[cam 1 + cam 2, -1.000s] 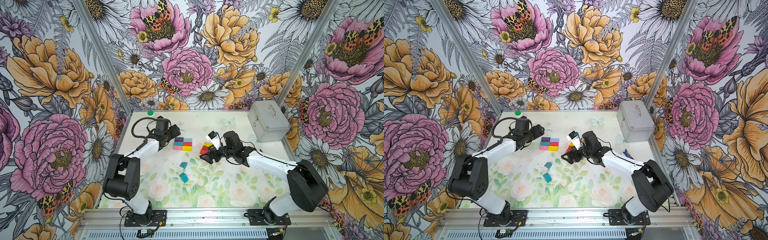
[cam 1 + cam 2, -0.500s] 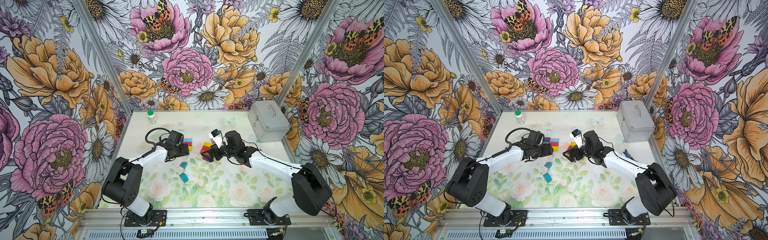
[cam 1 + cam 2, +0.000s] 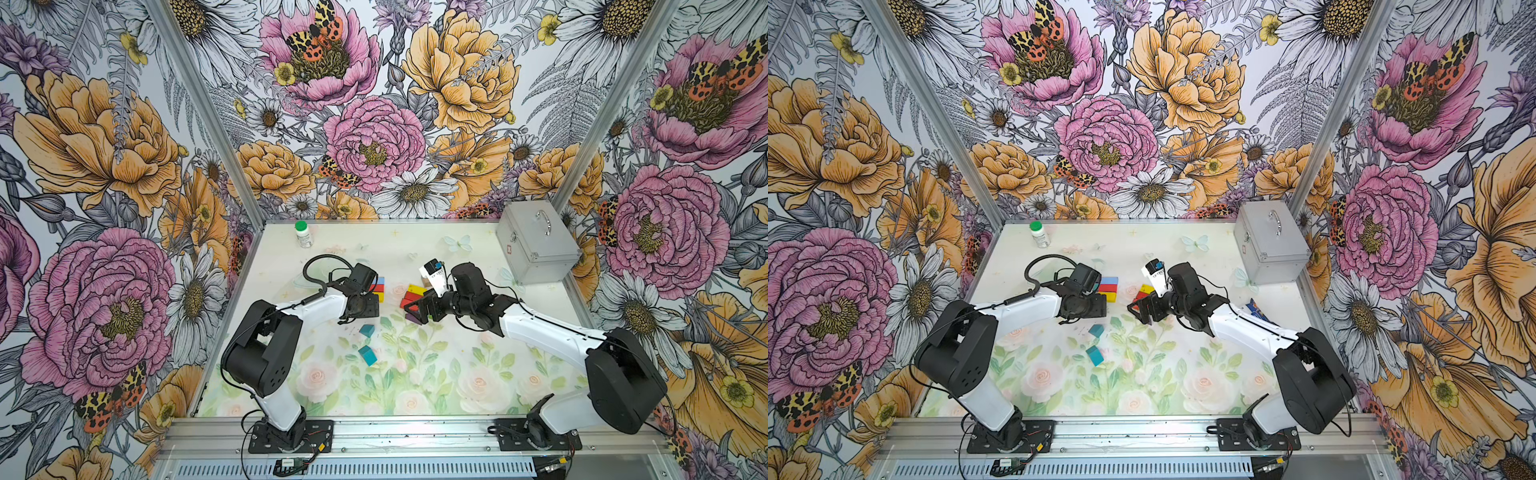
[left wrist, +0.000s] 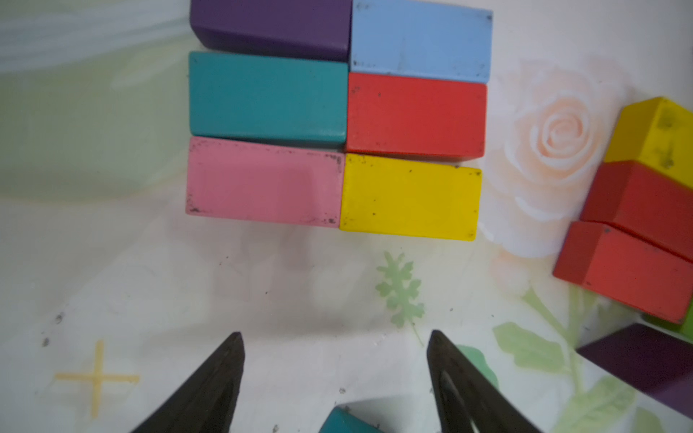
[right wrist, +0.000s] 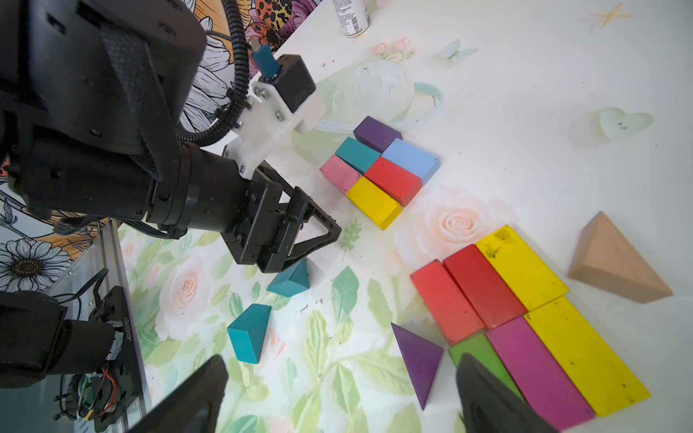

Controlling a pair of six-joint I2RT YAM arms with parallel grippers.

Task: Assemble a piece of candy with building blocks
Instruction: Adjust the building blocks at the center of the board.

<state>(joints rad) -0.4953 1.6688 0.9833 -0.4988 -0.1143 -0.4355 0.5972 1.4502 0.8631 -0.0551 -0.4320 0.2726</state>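
Building blocks [image 3: 1108,288] on the floral worktop [image 3: 457,374], with both arms reaching in.

Landmark: the six-brick rectangle [image 5: 378,170], laid flat in two touching columns. One column is purple brick [image 4: 270,26], teal brick [image 4: 268,97] and pink brick [image 4: 262,180]. The other is light blue brick [image 4: 420,41], red brick [image 4: 416,116] and yellow brick [image 4: 410,198].

Left end effector [image 4: 333,337]: released, fingers spread, poised near the rectangle's pink-and-yellow edge. A teal triangle [image 5: 290,279] lies between the fingers (neither finger touches it in the left wrist view). A second teal triangle [image 5: 249,331] lies farther from the rectangle on the same side, toward the arm bases.

Second cluster [image 5: 483,285]: apart from the rectangle on the right arm's side, packed flat side to side.
- It holds two red bricks [image 5: 444,300], a yellow slab [image 5: 521,266], a green slab [image 5: 476,352], a magenta slab [image 5: 536,371] and a long yellow slab [image 5: 585,352].
- A purple triangle [image 5: 418,356] lies just beside the green slab.
- A tan triangle [image 5: 615,262] stands apart, beyond the cluster from the rectangle.

Right end effector [image 5: 341,361]: released, fingers wide with the purple triangle lying between them, on the cluster's side of the rectangle. One finger overlaps the green slab in the right wrist view.

Also on the worktop: a green-capped bottle [image 3: 304,235] and a metal case [image 3: 536,245], both well apart from the rectangle toward the back wall.
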